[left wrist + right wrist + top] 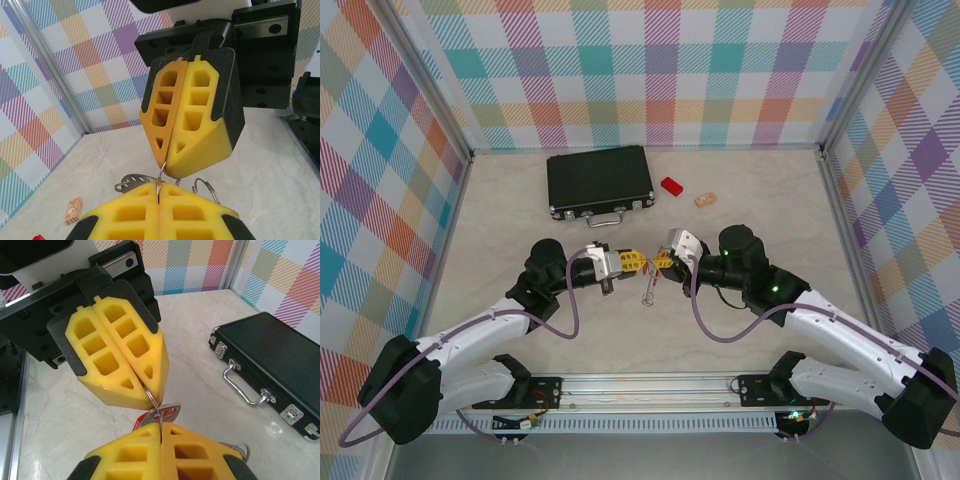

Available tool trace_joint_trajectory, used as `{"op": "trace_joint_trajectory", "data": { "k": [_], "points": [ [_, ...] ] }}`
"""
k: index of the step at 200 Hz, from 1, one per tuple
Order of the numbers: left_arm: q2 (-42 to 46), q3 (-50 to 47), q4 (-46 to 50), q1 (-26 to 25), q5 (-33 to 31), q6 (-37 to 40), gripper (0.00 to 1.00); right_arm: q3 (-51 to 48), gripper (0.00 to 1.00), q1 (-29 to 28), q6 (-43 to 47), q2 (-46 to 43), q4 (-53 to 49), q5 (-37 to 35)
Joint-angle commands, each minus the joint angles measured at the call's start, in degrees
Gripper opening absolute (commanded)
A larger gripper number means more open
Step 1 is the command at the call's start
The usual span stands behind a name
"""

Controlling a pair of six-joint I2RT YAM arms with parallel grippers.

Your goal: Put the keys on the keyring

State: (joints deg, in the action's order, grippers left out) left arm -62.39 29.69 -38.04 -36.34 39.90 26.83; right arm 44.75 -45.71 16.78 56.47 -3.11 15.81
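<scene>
Pinching tip to tip at the middle of the surface, the left hand and the right hand are both clenched. Each is closed on the thin wire of the keyring, which runs straight from one pad seam into the other. Just below the meeting point hang the keys, a silver blade with a red head partly tucked behind the right hand's pads. Well beyond them lie a black case, a red block and a small tan piece.

The risk, as I judge it, lies in two firm grips so close together on one springy wire. Any pull or twist that is not matched could bend the hoop, or let it snap out of one seam and drop the keys.

Only a little of the ring is buried in the foam. I cannot make out how many keys there are, whether any is threaded on, or whether they touch the surface.
</scene>
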Motion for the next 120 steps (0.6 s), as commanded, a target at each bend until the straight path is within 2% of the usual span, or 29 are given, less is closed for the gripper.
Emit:
{"op": "trace_joint_trajectory", "data": {
  "k": [1, 120],
  "points": [
    [0.63, -0.36, -2.43, -0.31, -0.93, 0.50, 0.00, 1.65, 0.00, -0.34, -0.52, -0.30, -0.01, 2.00],
    [0.04, 0.45, 0.36, -0.31, -3.19, 2.15, 0.00, 1.39, 0.00, -0.33, -0.69, -0.26, 1.23, 4.90]
  ]
}}
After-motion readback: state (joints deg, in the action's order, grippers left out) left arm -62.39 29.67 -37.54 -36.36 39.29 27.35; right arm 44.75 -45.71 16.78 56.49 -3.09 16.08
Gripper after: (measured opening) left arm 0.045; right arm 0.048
